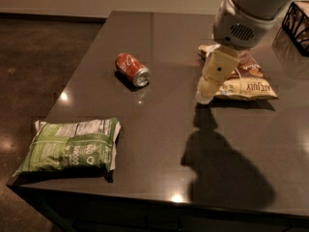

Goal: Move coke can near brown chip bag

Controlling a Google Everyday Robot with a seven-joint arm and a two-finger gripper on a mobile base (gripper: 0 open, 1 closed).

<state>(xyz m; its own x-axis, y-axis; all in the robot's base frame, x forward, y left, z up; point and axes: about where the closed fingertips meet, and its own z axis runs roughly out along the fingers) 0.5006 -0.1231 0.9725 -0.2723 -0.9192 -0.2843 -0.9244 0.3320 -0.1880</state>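
A single camera looks down from above the near side of the table point(159, 144), facing the far wall, at middling range. The table's near edge runs along the bottom of the frame; floor point(38, 57) fills the upper left. The gripper point(212, 79) hangs right of centre, its arm point(260, 4) entering at upper right, near the lens.

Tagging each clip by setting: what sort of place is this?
Probably an office break area or kitchenette: a dark polished counter holding a coke can, a brown chip bag and a green chip bag, with a wire basket at its far right. The tool hangs over the counter by the brown chip bag.
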